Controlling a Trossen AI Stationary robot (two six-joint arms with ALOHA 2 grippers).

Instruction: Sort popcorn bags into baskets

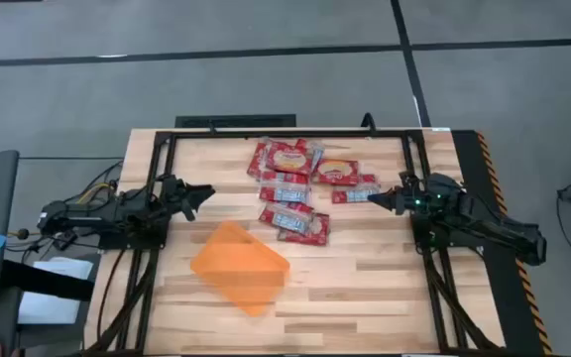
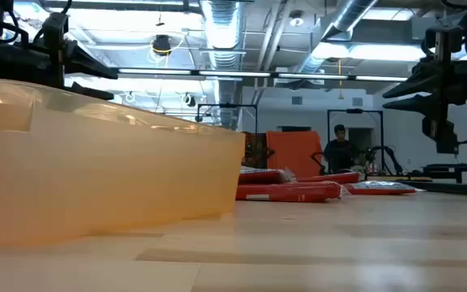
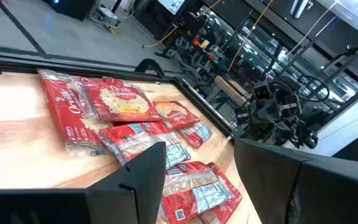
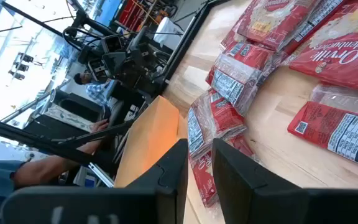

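Several red popcorn bags (image 1: 300, 183) with cream picture panels lie in a loose, overlapping pile on the far middle of the wooden table; they also show in the low view (image 2: 298, 191) and in both wrist views (image 3: 123, 106) (image 4: 278, 62). The translucent orange bin (image 1: 239, 266) sits nearer, left of centre, turned at an angle (image 2: 96, 162). My left gripper (image 1: 206, 194) hovers open left of the pile (image 3: 201, 174). My right gripper (image 1: 373, 199) hovers right of the pile, its fingers a narrow gap apart (image 4: 201, 165). Neither holds anything.
A black frame (image 1: 285, 134) runs around the table's working area. Bare wood lies right of the bin and along the near edge. A person (image 2: 339, 146) stands in the room behind, and a hand (image 4: 98, 134) shows beyond the table's left side.
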